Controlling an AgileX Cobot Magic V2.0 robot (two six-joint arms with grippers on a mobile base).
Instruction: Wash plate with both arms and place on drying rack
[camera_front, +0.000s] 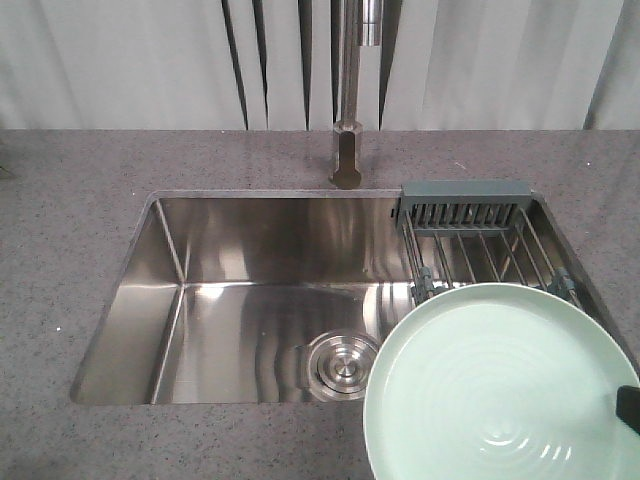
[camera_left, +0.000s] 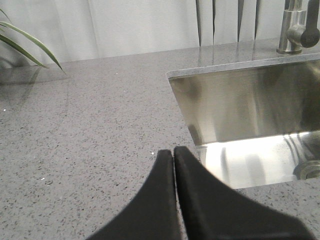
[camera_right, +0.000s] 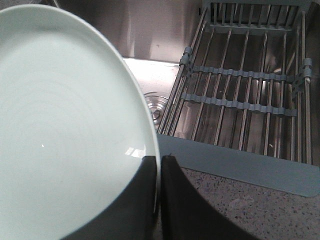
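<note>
Across the scene, a grey speckled stone counter (camera_front: 60, 230) is surrounding a brushed steel sink (camera_front: 250, 280), with a round drain (camera_front: 340, 365) sitting in its floor and a steel faucet (camera_front: 347, 100) rising behind. Pale curtains (camera_front: 120, 60) are hanging along the back, and green plant leaves (camera_left: 30, 42) are reaching over the counter. The drying rack (camera_front: 480, 240) is spanning the sink's right end. The right gripper (camera_right: 159, 167) is pinching the rim of the mint-green plate (camera_front: 500, 385), holding it above the sink's near right corner, in front of the rack. The left gripper (camera_left: 173, 155) is hanging over the counter left of the sink, fingers pressed together on nothing.
</note>
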